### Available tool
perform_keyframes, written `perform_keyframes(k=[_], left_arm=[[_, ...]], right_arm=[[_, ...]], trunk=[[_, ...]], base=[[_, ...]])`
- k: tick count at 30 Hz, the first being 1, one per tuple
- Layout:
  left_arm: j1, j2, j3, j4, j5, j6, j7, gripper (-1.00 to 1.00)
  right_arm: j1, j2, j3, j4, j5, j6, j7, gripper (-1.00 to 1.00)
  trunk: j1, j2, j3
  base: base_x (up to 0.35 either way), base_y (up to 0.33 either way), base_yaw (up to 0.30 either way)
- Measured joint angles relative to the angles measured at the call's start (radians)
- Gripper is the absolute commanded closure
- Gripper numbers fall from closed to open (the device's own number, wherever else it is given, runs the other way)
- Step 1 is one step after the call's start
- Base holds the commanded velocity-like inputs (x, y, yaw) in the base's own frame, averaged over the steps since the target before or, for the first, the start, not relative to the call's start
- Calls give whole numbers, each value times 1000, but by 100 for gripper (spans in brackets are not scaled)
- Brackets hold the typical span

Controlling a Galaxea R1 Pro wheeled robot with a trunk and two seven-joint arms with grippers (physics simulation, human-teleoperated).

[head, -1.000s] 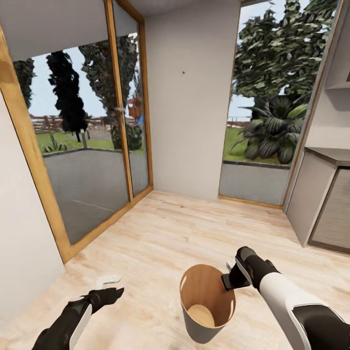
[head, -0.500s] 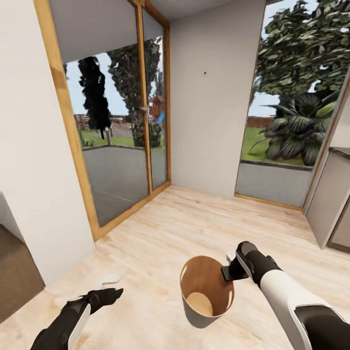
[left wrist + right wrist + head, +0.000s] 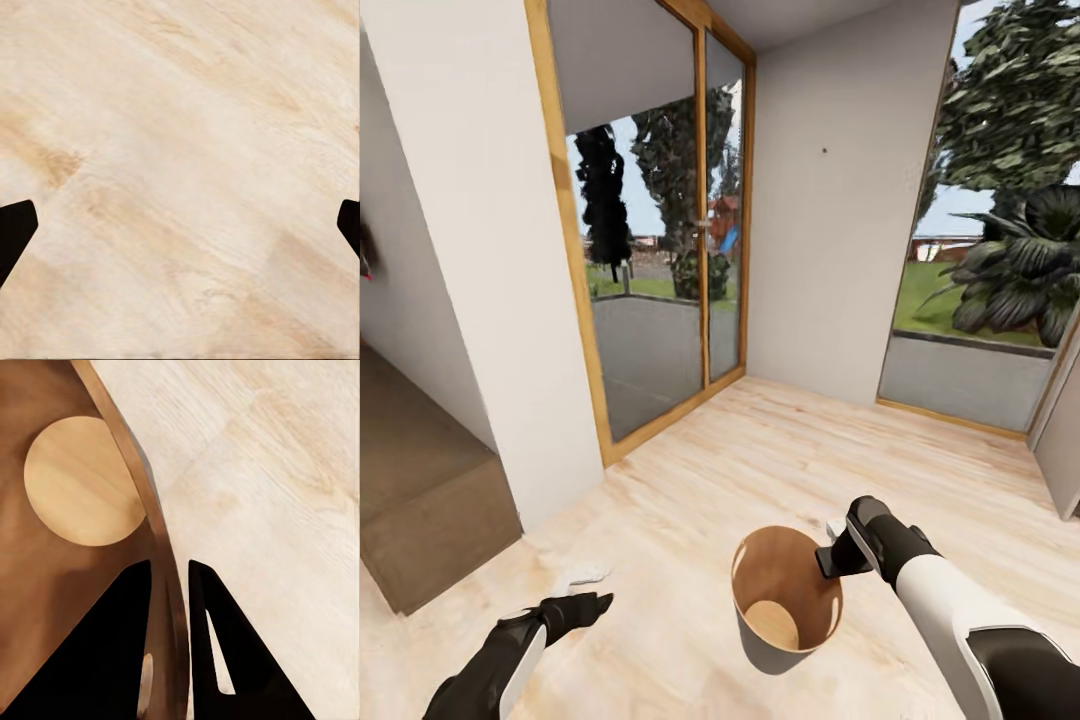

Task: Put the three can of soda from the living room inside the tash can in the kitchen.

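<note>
Right gripper closed on the rim of the tash can, one finger inside the wall and one finger outside, as seen in the right wrist view where the thin brown wall passes between the two dark fingers. Bin upright, long axis vertical, open mouth up, bottom bare, no can of soda inside. From the head view, grip point at about 3 o'clock on the rim, bin body just at 9 o'clock from the claw. Left gripper open wide over the pale wood floor, holding nothing, well apart from the bin at its 9 o'clock. Right arm clearly the nearer one. Carrying the bin while turning left, away from the kitchen cabinets, probably toward the cans in the living room.
</note>
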Motion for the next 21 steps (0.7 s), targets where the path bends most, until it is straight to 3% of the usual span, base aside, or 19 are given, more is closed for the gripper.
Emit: perform_keyframes(k=[12, 21], left_arm=[[0, -1, 0, 1, 0, -6, 1, -100], [0, 0, -2, -1, 0, -23, -2, -100]], right_arm=[[1, 1, 0, 0, -6, 1, 0, 100], [1, 0, -1, 0, -6, 1, 0, 100]], trunk=[[0, 0, 0], [0, 0, 0]], base=[[-318, 42, 246], [-66, 18, 143]])
